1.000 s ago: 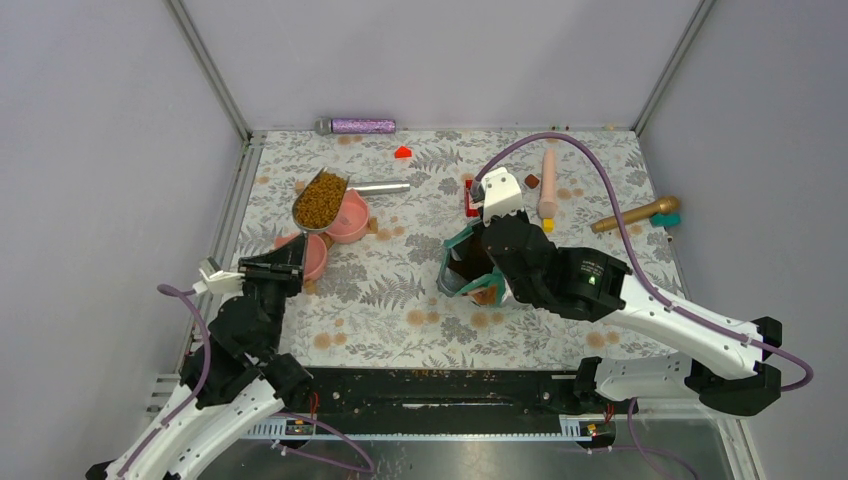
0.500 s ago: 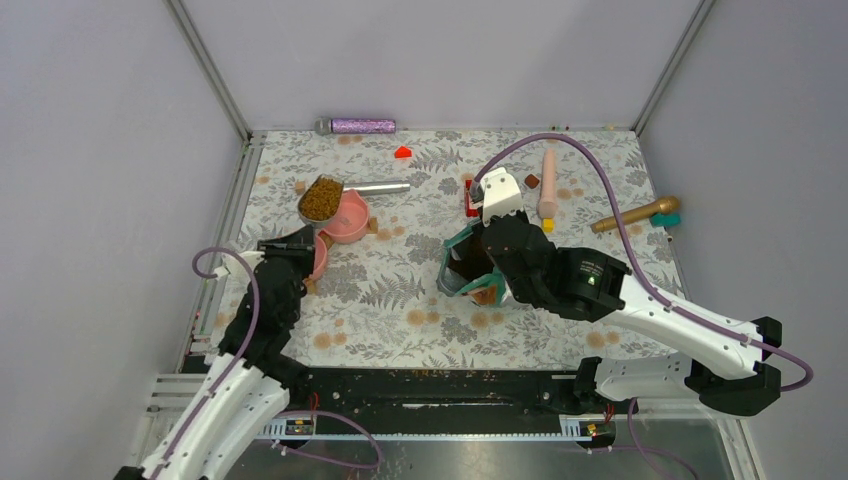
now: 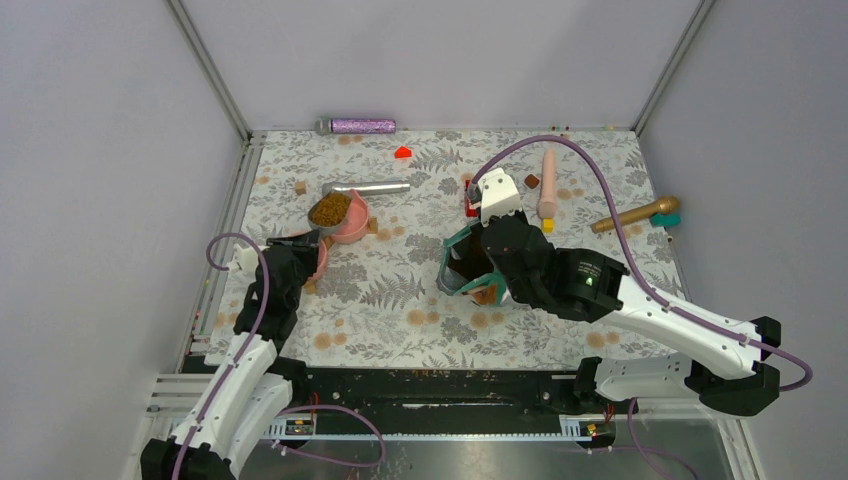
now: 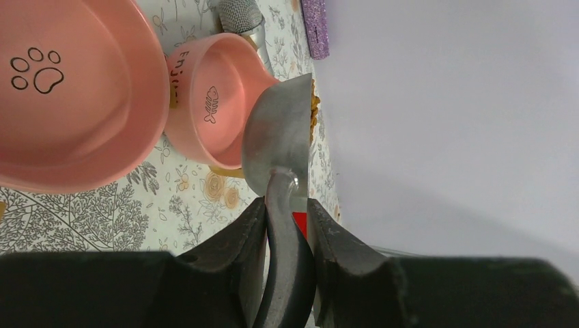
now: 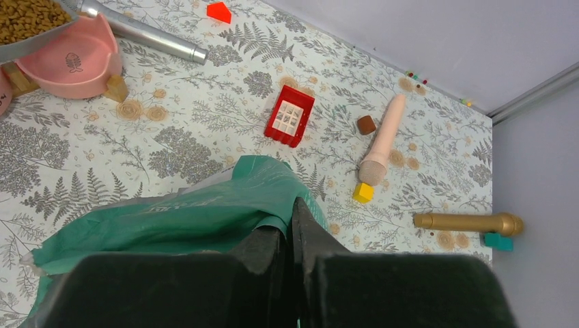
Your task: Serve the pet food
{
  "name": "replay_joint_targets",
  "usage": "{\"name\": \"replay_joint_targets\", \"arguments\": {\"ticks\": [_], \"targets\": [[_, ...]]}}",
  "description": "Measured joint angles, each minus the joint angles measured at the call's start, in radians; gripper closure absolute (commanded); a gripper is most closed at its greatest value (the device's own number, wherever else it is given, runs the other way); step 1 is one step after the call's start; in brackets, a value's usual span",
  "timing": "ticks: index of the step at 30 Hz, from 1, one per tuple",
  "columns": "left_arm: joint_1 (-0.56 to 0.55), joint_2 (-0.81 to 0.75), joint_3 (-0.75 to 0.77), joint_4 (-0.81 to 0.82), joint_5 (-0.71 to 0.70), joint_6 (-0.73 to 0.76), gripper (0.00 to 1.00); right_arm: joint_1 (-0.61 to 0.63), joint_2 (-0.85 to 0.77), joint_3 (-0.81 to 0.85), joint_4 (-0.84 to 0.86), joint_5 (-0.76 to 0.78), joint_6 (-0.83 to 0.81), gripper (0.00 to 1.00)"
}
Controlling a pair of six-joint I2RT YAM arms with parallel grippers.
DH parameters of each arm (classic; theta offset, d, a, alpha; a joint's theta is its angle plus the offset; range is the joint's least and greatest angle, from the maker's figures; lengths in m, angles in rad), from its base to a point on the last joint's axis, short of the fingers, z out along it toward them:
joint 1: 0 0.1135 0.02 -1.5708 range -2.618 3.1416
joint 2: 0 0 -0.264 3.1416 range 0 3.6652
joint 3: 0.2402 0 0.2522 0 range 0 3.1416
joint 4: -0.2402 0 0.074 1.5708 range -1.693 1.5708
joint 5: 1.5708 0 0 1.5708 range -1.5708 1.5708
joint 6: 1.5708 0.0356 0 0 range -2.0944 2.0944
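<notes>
Kibble [image 3: 329, 209]: brown heap in metal scoop [image 4: 278, 137], upper left-centre of top view. Scoop overlaps left rim of small pink bowl [image 3: 352, 216] w/ fish print; touching or not, can't tell. Wrist cam: that bowl is bare inside, no pellets. Just left of it and nearer the arms, bigger pink bowl [image 4: 68, 102] w/ paw print, also bare inside; in top view mostly hidden under the left arm.

Left gripper [image 4: 285, 205]: jaws partway in, clamped on scoop's dark handle, one finger each side.

Centre of top view: teal bag [image 3: 462, 268], mouth agape, dark brown inside; pellets too small to make out there. Right gripper [image 5: 289, 229]: jaws pinched together on bag's upper rim, a fold of teal film caught between them.

Elsewhere on fern-print mat [image 3: 400, 300]:
- silver tube [image 3: 372, 187] just behind fish bowl
- red block [image 5: 290, 116] behind bag
- pink mic [image 5: 382, 140], brown cube [image 5: 366, 124] and yellow cube [image 5: 363, 193] upper right
- gold mic [image 3: 633, 215] and teal block [image 3: 667, 220] at right edge
- purple glitter tube [image 3: 357, 126] against back wall
</notes>
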Motion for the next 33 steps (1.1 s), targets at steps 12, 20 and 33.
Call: {"name": "replay_joint_targets", "arguments": {"ticks": [12, 20, 33], "targets": [[0.027, 0.103, 0.076, -0.116, 0.011, 0.093, 1.0, 0.0, 0.0, -0.008, 0.018, 0.026, -0.018, 1.0], [0.031, 0.204, 0.199, -0.195, 0.014, 0.181, 1.0, 0.001, 0.001, -0.025, 0.05, 0.052, -0.043, 1.0], [0.034, 0.347, 0.326, -0.287, 0.018, 0.264, 1.0, 0.002, -0.012, -0.051, 0.086, 0.07, -0.061, 1.0]]}}
